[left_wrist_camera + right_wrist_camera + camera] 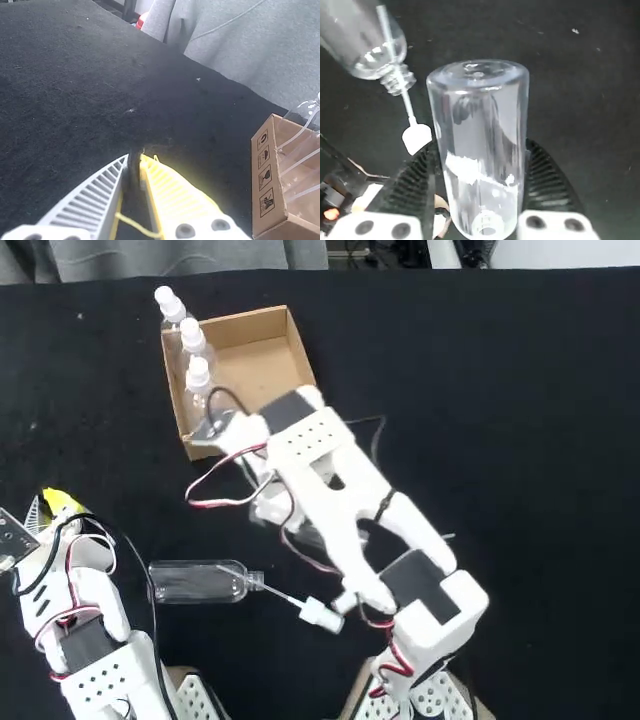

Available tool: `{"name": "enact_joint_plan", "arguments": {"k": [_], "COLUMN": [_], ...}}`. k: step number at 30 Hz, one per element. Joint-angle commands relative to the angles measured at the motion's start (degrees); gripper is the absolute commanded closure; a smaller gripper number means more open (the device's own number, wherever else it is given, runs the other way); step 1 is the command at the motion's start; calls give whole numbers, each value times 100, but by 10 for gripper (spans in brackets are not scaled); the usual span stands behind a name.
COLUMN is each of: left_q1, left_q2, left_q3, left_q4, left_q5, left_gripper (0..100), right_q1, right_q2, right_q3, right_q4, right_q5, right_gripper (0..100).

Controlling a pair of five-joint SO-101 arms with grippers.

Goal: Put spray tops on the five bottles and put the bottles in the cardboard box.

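Note:
Three clear bottles (190, 340) with white spray tops stand in the cardboard box (270, 350) at the far left. A fourth clear bottle (197, 582) lies on the black cloth, its white spray top (320, 615) pulled out on its tube. In the right wrist view my right gripper (480, 150) is shut on an open-necked clear bottle (480, 130), with the lying bottle (367, 40) and its spray top (416, 138) just beyond. From above, the held bottle (270, 508) peeks out under the right arm. My left gripper (45, 508) (135, 160) is shut on nothing at the near left.
The box (272, 175) with its bottles (305, 130) shows beyond the left gripper's fingers. The right arm (330, 480) stretches from the near edge toward the box, with red and black wires looping off it. Grey fabric runs along the table's far edge (180, 255).

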Motion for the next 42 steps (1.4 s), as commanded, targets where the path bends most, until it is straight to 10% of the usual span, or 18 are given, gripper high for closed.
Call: {"name": "enact_joint_plan", "arguments": {"k": [1,26,42], "left_q1": [-13,-4,-4], "left_q2": [-53,-53,-53], "left_q3": [119,119,119], "left_q4": [-149,-149,-149], "left_q5": [-44,-44,-44], "left_gripper": [967,967,968], "right_q1": [440,2119,2356], "right_q2": [-426,-409,-400], "right_q3": [-22,-13,690], "right_q4": [-62,-659,-1670], "right_q5": [-325,-2567,-5407], "right_gripper": [884,884,884]}}
